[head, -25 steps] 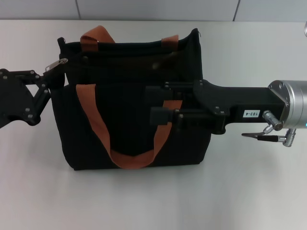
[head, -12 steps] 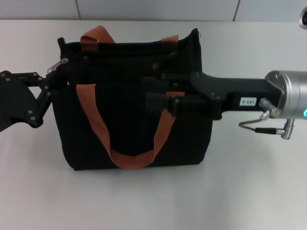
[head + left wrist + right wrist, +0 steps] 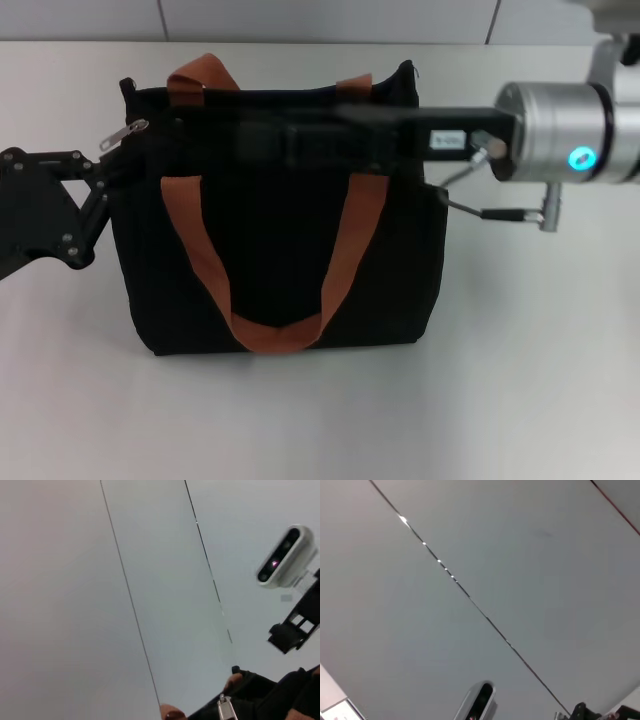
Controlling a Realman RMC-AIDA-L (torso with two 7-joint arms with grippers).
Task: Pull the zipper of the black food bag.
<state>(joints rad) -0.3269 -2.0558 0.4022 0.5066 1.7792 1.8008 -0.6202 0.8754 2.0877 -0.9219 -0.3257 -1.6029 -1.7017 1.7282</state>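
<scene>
The black food bag [image 3: 280, 250] stands upright on the white table, with its orange-brown handles [image 3: 270, 330] hanging down the front. The zipper's silver pull tab [image 3: 124, 134] lies at the bag's top left corner and also shows in the left wrist view [image 3: 226, 710]. My left gripper [image 3: 108, 172] is at the bag's left edge just below the tab, and its fingers meet on the fabric of that corner. My right gripper [image 3: 262, 142] reaches across the bag's top opening from the right and is blurred. The black zipper track is hard to tell from the fabric.
The white table [image 3: 520, 380] runs around the bag on all sides. A grey tiled wall [image 3: 320, 20] stands behind it. The right arm's silver wrist [image 3: 560, 130] and its cables [image 3: 500, 210] hang over the table at the right.
My right arm has swung from the bag's front face up toward the back and now lies over the top opening. My left gripper and the pull tab have barely shifted.
</scene>
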